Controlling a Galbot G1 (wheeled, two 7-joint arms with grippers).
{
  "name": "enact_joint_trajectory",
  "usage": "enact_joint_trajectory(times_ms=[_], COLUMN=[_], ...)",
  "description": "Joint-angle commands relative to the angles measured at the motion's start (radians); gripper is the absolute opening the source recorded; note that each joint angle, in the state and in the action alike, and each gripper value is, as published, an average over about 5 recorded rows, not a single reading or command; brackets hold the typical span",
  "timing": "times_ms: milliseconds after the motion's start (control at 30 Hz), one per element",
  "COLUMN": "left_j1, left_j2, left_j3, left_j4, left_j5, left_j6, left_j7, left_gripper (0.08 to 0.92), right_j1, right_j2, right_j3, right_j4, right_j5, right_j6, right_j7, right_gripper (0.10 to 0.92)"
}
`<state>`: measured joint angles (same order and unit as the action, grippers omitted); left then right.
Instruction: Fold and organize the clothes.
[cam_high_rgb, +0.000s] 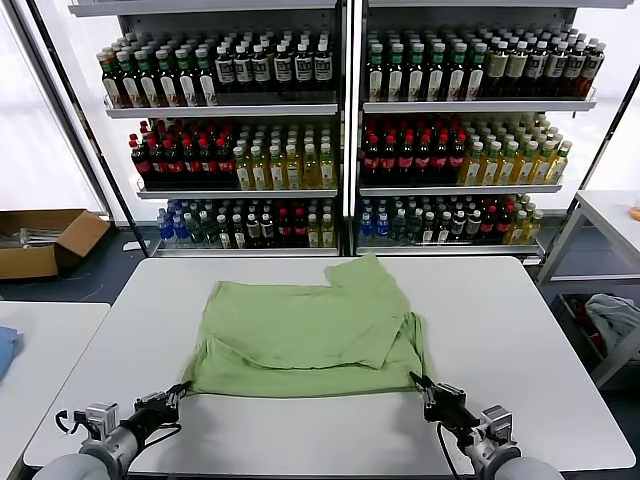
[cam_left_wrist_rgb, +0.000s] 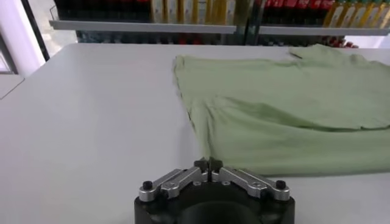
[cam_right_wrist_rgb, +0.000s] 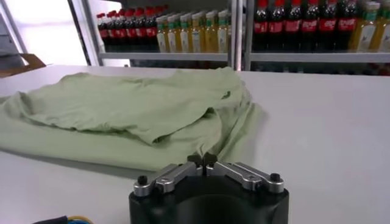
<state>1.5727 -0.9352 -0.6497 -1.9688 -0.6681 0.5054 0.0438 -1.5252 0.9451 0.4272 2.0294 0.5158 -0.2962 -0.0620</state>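
Both grippers sit at the table's (cam_high_rgb: 520, 330) near edge: left gripper (cam_high_rgb: 181, 392) and right gripper (cam_high_rgb: 420, 385), fingers clenched on the green shirt's (cam_high_rgb: 310, 330) near corners. It lies partly folded.

Both arms end in pale grey rounded sleeves with silver-grey blocks at the wrists. The left gripper (cam_left_wrist_rgb: 208, 165) has a black rounded body, two silver linkage bars with black screws, and dark jaws. The right gripper (cam_right_wrist_rgb: 202, 160) looks the same — black cables loop beside each wrist.
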Motion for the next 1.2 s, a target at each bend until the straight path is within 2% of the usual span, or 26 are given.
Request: enact_joint_trajectory(times_ms=[33, 233, 400, 533, 733, 867, 1033, 1200], left_j1=[0.308, 0.441, 0.478, 0.484, 0.482, 0.424, 0.268, 0.086], left_j2=[-0.035, -0.093, -0.115, -0.118, -0.107, -0.058, 0.051, 0.166], left_j3=[-0.153, -0.209, -0.223, -0.237, -0.333, -0.386, -0.345, -0.196], left_j4=[-0.216, -0.289, -0.326, -0.346, -0.399, -0.401, -0.298, -0.130], left_j5=[0.024, 0.060, 0.101, 0.127, 0.073, -0.006, -0.053, -0.050], left_j6=[0.012, 0.015, 0.031, 0.041, 0.059, 0.068, 0.043, 0.004], left_j7=[0.020, 0.020, 0.027, 0.032, 0.035, 0.056, 0.109, 0.171], left_gripper=[0.096, 0.094, 0.094, 0.103, 0.247, 0.369, 0.507, 0.654], right_j1=[-0.234, -0.454, -0.533, -0.531, -0.467, -0.293, 0.017, 0.336], right_j2=[-0.037, 0.001, 0.026, 0.032, 0.012, -0.037, -0.102, -0.134], right_j3=[0.113, 0.192, 0.204, 0.216, 0.291, 0.318, 0.235, 0.071], right_j4=[0.144, 0.235, 0.272, 0.273, 0.278, 0.225, 0.081, -0.149], right_j5=[-0.025, -0.085, -0.118, -0.103, 0.077, 0.199, 0.260, 0.252], right_j6=[0.001, 0.004, 0.003, 0.013, 0.050, 0.049, 0.012, -0.026], right_j7=[-0.018, -0.038, -0.044, -0.040, -0.056, -0.060, -0.091, -0.182], right_gripper=[0.112, 0.112, 0.112, 0.169, 0.341, 0.454, 0.601, 0.739])
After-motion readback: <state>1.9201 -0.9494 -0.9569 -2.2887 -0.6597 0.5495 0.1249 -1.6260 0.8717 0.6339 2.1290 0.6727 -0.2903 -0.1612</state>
